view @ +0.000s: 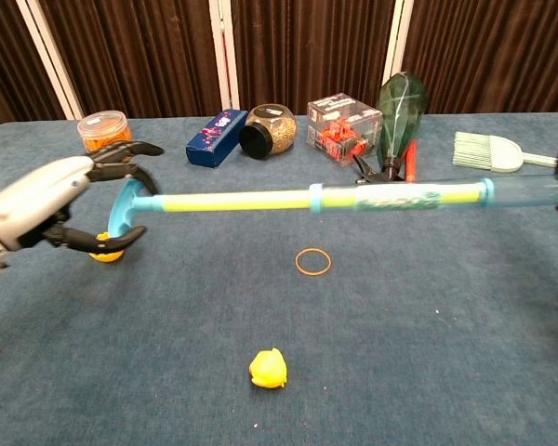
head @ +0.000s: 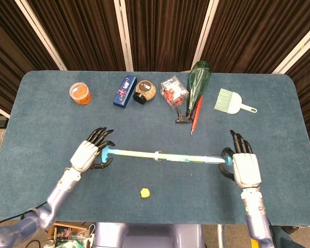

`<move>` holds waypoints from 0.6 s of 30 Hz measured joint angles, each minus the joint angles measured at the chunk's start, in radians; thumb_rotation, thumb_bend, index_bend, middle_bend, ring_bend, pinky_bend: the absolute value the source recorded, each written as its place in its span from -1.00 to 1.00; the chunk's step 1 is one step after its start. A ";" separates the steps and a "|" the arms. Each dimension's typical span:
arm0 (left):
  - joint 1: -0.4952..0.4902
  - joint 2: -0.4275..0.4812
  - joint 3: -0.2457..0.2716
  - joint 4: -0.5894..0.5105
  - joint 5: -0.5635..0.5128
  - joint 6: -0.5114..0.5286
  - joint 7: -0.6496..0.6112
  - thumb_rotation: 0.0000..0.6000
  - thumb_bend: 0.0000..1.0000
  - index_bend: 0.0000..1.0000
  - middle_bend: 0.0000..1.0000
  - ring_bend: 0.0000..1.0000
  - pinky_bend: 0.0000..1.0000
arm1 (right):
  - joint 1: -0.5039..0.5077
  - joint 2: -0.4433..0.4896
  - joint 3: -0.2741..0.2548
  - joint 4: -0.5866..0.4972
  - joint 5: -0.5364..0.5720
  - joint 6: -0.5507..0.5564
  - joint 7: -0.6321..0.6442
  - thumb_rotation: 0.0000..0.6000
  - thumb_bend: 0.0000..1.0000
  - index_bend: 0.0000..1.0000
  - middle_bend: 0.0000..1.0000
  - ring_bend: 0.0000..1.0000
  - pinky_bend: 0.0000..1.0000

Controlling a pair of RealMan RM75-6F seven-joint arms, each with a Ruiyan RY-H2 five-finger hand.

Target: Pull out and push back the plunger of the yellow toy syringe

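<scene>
While the pull is underway: syringe is held up off the blue felt-covered table (head: 36,129), stretched sideways between the two hands, so the trick is keeping both ends on one straight line.

left hand (head: 89,155): silver palm, black fingers curled around the blue T-shaped plunger handle (view: 127,208). It has the handle for sure; hard to tell how tight. I'd keep the fingers hooked behind the crossbar so the force runs along the rod, not across it.

plunger rod (view: 232,201): the pale yellow-green stick shows long and bare between handle and blue collar ring (view: 314,198), so I'd guess the plunger is about half out. Ease off near the end, otherwise it may pop right out.

yellow toy syringe barrel (view: 418,195): clear tube with yellow inside, roughly level in the chest view, hanging above the table in front of the back row of clutter. Keep it level; a kinked angle will probably jam the push back.

orange rubber band (view: 313,261): lies flat on the table under the syringe, not touching it. Small yellow crumpled lump (view: 268,367) sits nearer the front edge. Neither gets in the way if the syringe stays airborne.

right hand (head: 244,164): wraps the far end of the barrel in the head view, fingers pointing away from the robot; mostly cut off in the chest view. It's holding the barrel. This one should stay planted and let the left do the travel.

next bit: keep pulling straight outward, slow, same height.
</scene>
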 measured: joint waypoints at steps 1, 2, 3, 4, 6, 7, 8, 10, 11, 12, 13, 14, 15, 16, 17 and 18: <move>0.009 0.018 0.007 -0.018 0.005 0.010 0.007 1.00 0.28 0.44 -0.85 -1.00 -0.86 | -0.002 0.004 0.001 0.001 0.002 0.002 0.005 1.00 0.30 0.96 -0.95 -1.00 -0.70; 0.016 0.031 0.013 -0.029 0.009 0.018 0.012 1.00 0.28 0.44 -0.84 -1.00 -0.86 | -0.005 0.009 0.002 0.002 0.004 0.004 0.010 1.00 0.30 0.96 -0.95 -1.00 -0.70; 0.023 0.043 0.018 -0.038 0.013 0.026 0.018 1.00 0.27 0.44 -0.83 -1.00 -0.86 | -0.009 0.015 0.003 0.003 0.006 0.007 0.016 1.00 0.30 0.96 -0.95 -1.00 -0.70; 0.030 0.054 0.023 -0.044 0.016 0.034 0.023 1.00 0.27 0.44 -0.82 -1.00 -0.86 | -0.012 0.019 0.003 0.004 0.007 0.010 0.021 1.00 0.30 0.96 -0.95 -1.00 -0.70; 0.049 0.078 0.033 -0.056 0.021 0.048 0.031 1.00 0.25 0.44 -0.82 -1.00 -0.86 | -0.019 0.030 0.004 0.004 0.010 0.017 0.034 1.00 0.30 0.96 -0.95 -1.00 -0.70; 0.056 0.088 0.037 -0.059 0.022 0.052 0.033 1.00 0.25 0.44 -0.82 -1.00 -0.86 | -0.022 0.035 0.005 0.004 0.011 0.020 0.039 1.00 0.30 0.96 -0.95 -1.00 -0.70; 0.065 0.100 0.042 -0.062 0.024 0.057 0.035 1.00 0.25 0.44 -0.82 -1.00 -0.86 | -0.025 0.040 0.007 0.003 0.012 0.023 0.045 1.00 0.30 0.96 -0.95 -1.00 -0.70; 0.078 0.118 0.048 -0.064 0.025 0.066 0.041 1.00 0.24 0.44 -0.82 -1.00 -0.86 | -0.032 0.054 0.010 0.001 0.015 0.031 0.060 1.00 0.30 0.96 -0.95 -1.00 -0.70; 0.088 0.128 0.050 -0.062 0.025 0.074 0.044 1.00 0.24 0.44 -0.81 -1.00 -0.86 | -0.034 0.060 0.012 0.000 0.018 0.033 0.065 1.00 0.30 0.96 -0.95 -1.00 -0.70; 0.095 0.136 0.052 -0.061 0.025 0.081 0.045 1.00 0.24 0.44 -0.81 -1.00 -0.86 | -0.037 0.066 0.014 0.001 0.022 0.034 0.073 1.00 0.30 0.96 -0.95 -1.00 -0.70; 0.102 0.143 0.053 -0.060 0.025 0.087 0.044 1.00 0.24 0.44 -0.81 -1.00 -0.86 | -0.039 0.069 0.014 0.002 0.025 0.033 0.078 1.00 0.30 0.96 -0.95 -1.00 -0.70; 0.109 0.151 0.052 -0.059 0.024 0.095 0.043 1.00 0.24 0.44 -0.81 -1.00 -0.86 | -0.040 0.071 0.015 0.004 0.028 0.032 0.082 1.00 0.30 0.96 -0.95 -1.00 -0.70; 0.113 0.155 0.052 -0.058 0.022 0.100 0.041 1.00 0.23 0.44 -0.81 -1.00 -0.86 | -0.041 0.073 0.016 0.007 0.031 0.030 0.088 1.00 0.30 0.96 -0.95 -1.00 -0.70; 0.117 0.158 0.051 -0.057 0.021 0.104 0.039 1.00 0.22 0.44 -0.81 -1.00 -0.86 | -0.042 0.074 0.016 0.009 0.034 0.028 0.091 1.00 0.30 0.96 -0.95 -1.00 -0.70; 0.121 0.160 0.050 -0.056 0.020 0.107 0.036 1.00 0.22 0.44 -0.81 -1.00 -0.86 | -0.042 0.075 0.016 0.011 0.036 0.027 0.095 1.00 0.30 0.96 -0.95 -1.00 -0.70; 0.124 0.163 0.049 -0.054 0.019 0.109 0.031 1.00 0.22 0.44 -0.81 -1.00 -0.86 | -0.043 0.077 0.016 0.013 0.040 0.024 0.099 1.00 0.30 0.96 -0.95 -1.00 -0.70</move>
